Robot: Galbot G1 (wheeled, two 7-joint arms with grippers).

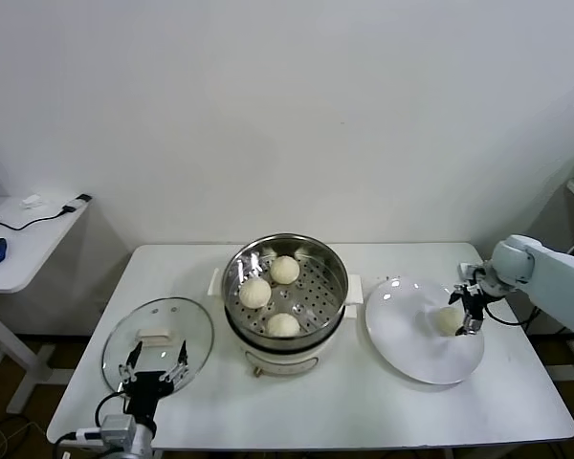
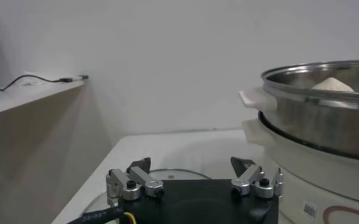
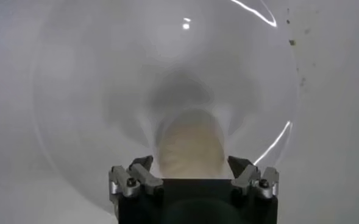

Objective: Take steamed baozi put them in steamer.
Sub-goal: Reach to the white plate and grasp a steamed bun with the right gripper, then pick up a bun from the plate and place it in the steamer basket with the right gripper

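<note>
Right pincer (image 1: 469, 311) straddles, fingers apart, a smooth cream baozi (image 1: 448, 320) (round).

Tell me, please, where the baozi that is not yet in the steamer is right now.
In the head view, the last baozi lies on the white plate, to the right of the steamer, between the fingers of the right gripper.

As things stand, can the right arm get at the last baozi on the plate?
Probably yes: the right gripper is already down at the baozi on the plate, jaws either side of it, with nothing else in the way.
</note>
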